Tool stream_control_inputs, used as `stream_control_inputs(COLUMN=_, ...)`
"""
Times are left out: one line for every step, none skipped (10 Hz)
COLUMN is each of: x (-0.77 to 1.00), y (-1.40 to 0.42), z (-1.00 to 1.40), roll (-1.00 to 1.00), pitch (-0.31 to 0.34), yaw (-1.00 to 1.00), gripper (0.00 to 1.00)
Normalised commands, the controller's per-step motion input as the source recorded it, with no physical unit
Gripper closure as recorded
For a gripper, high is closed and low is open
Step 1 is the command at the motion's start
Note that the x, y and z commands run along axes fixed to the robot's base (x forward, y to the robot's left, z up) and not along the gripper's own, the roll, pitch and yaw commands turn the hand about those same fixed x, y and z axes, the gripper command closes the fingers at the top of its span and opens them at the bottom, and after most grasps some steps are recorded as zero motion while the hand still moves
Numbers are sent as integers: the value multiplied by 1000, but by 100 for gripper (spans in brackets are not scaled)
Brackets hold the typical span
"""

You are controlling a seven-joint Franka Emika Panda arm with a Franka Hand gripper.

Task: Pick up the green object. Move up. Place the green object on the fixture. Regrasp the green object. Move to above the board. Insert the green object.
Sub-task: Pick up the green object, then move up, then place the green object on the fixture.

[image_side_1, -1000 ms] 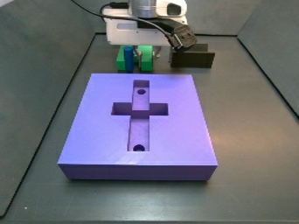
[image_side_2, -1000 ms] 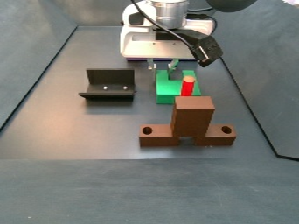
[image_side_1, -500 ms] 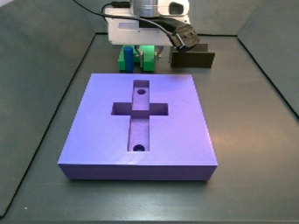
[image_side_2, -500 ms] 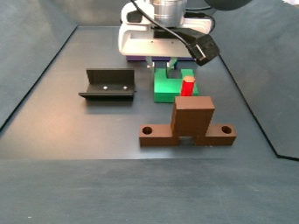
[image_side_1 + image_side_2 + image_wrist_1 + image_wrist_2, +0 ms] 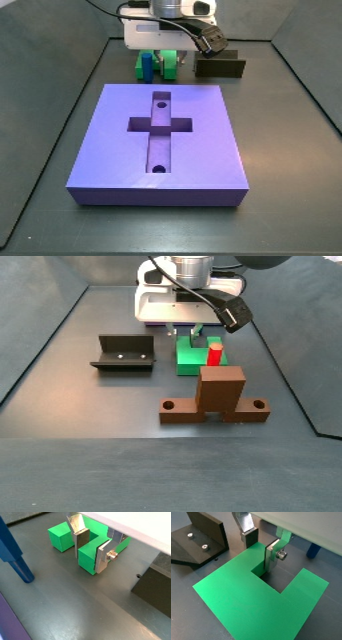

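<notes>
Two green prongs rise from the green object, which sits on the dark floor at the far end of the purple board in a side view and just behind the red peg in a side view. The hand is low over the block, with one silver finger against the side of a prong and the other finger standing in the notch between the prongs, so the plates straddle one prong. No gap shows between that prong and the plates; the fingers are closed, pressed on it. In both wrist views the block lies flat on the floor.

The fixture, a dark bracket with raised sides, stands well apart from the block in a side view, and it shows close by in a wrist view. A blue peg stands upright near the block. The brown base carrying the red peg is in front of the block in a side view.
</notes>
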Motion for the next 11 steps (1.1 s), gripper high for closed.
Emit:
stream_control_inputs(x=0, y=0, z=0, roll=0, pitch=0, yaw=0, gripper=100)
stream_control_inputs(x=0, y=0, z=833, roll=0, pitch=0, yaw=0, gripper=100)
stream_control_inputs(x=-31, y=-66, z=797, roll=-10, pitch=25, yaw=-28, gripper=100)
stream_control_inputs(x=-66, y=-46, z=593, roll=-8, pitch=45, yaw=-23, gripper=100)
stream_control_inputs(x=-8, y=-19, z=224, roll=-1, pitch=2, yaw=-14, gripper=100)
stream_control_inputs(x=0, y=-69, z=0, roll=0, pitch=0, yaw=0, gripper=100)
stream_control_inputs(x=-126, y=-20, z=0, roll=-143, pitch=-309, yaw=-129, gripper=100)
stream_control_inputs(x=323, y=-120, z=0, roll=-249, pitch=0, yaw=0, gripper=100)
stream_control_inputs(x=411, y=-137, z=214, roll=-511, pitch=0, yaw=-66, gripper=100)
stream_control_inputs(x=477, y=-31, z=383, roll=-894, pitch=-14, yaw=-149, gripper=100)
stream_control_inputs(x=531, y=-11, z=457, roll=-989, pitch=-26, yaw=-191, gripper=100)
